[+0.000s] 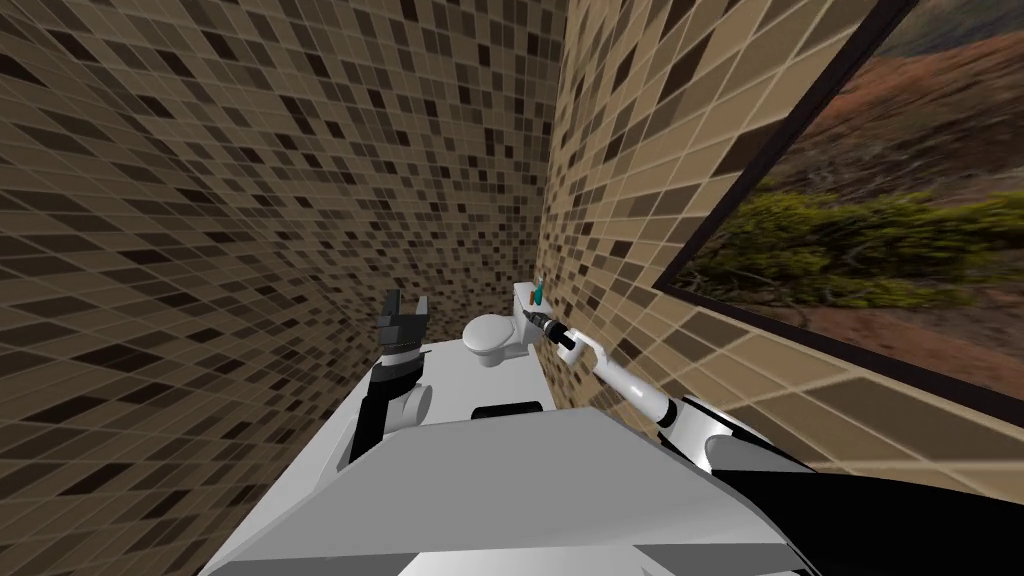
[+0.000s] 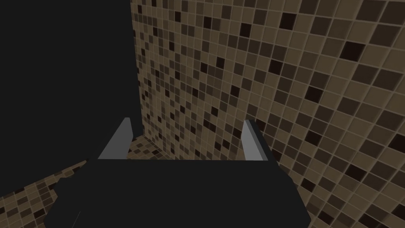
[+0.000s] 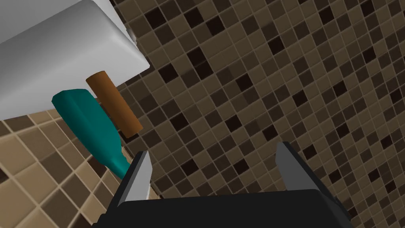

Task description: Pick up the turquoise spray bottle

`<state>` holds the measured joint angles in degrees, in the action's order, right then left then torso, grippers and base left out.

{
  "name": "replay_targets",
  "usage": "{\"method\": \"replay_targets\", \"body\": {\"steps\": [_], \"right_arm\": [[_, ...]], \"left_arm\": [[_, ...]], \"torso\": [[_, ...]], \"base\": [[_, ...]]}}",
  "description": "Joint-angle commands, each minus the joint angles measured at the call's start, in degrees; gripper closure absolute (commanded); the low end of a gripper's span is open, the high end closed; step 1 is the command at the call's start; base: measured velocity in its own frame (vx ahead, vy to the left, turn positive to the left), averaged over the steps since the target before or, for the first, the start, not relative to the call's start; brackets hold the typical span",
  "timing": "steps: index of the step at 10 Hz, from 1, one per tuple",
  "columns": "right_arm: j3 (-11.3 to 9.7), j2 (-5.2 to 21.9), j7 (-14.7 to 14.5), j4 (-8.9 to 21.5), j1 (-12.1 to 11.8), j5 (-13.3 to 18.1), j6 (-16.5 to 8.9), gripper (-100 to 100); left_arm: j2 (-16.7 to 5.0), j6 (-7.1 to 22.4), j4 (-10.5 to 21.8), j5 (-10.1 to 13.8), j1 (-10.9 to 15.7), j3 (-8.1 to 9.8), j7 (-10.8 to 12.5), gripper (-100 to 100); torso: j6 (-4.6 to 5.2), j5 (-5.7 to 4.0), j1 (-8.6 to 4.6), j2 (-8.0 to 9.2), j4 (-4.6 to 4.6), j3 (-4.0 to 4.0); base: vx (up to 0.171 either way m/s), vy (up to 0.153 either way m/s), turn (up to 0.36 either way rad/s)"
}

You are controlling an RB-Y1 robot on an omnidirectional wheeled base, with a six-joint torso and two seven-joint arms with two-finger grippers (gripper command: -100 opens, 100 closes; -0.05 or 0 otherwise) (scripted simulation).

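Observation:
The turquoise spray bottle [image 1: 537, 293] stands on the white toilet tank [image 1: 522, 302] against the tiled wall. In the right wrist view the bottle [image 3: 89, 122] rests on the tank [image 3: 59, 51] with a brown cylinder [image 3: 114, 105] beside it. My right gripper [image 3: 213, 162] is open with nothing between its fingers. The bottle's narrow top lies just outside one finger [image 3: 138, 178], partly hidden behind it. In the head view the right gripper [image 1: 530, 318] hovers just short of the tank. My left gripper [image 1: 405, 305] is raised to the left of the toilet, and the left wrist view shows this gripper [image 2: 186, 138] open.
A white toilet bowl [image 1: 490, 338] sits in front of the tank. Brown mosaic tile walls close in on both sides. A large dark-framed window [image 1: 880, 230] fills the right wall above my right arm [image 1: 625, 380].

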<state>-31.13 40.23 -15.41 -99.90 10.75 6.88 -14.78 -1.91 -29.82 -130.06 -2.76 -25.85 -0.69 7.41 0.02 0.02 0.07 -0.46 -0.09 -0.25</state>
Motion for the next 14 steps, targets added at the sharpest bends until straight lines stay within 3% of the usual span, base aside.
{"method": "replay_targets", "body": {"steps": [1,10,11,12,13,14], "right_arm": [[-0.3,2.1,-0.9,0.9,0.6,0.1,-1.4,-100],[-3.0,15.9,-5.6,7.3,8.0,-1.5,-9.6,-100],[-2.7,15.4,-5.2,6.6,7.3,-1.6,-8.9,-100],[-2.7,15.6,-5.3,6.7,7.4,-1.6,-9.1,0],[-3.0,17.4,-5.6,9.6,6.3,-3.5,-6.2,-100],[-3.0,17.4,-5.6,11.3,6.3,-3.5,-4.5,-100]], "left_arm": [[0.0,0.0,0.0,0.0,0.0,0.0,0.0,0],[0.0,0.0,0.0,0.0,0.0,0.0,0.0,0],[0.0,0.0,0.0,0.0,0.0,0.0,0.0,0],[0.0,0.0,0.0,0.0,0.0,0.0,0.0,0],[0.0,0.0,0.0,0.0,0.0,0.0,0.0,0],[0.0,0.0,0.0,0.0,0.0,-0.01,0.0,0]], "torso": [[0.0,0.0,0.0,0.0,0.0,0.0],[-0.01,0.01,0.05,-0.05,-0.01,-0.03],[-0.02,0.02,0.11,-0.03,-0.01,-0.02],[0.0,0.01,0.09,0.16,0.02,0.08],[0.0,0.0,0.04,0.32,0.06,0.18],[0.02,0.05,0.32,0.19,0.04,0.12]], "base": [[0.089,0.008,0.021],[0.137,0.01,0.045],[0.051,0.016,0.01],[0.01,0.002,-0.001],[0.076,0.103,-0.02],[0.081,0.133,-0.039]]}}
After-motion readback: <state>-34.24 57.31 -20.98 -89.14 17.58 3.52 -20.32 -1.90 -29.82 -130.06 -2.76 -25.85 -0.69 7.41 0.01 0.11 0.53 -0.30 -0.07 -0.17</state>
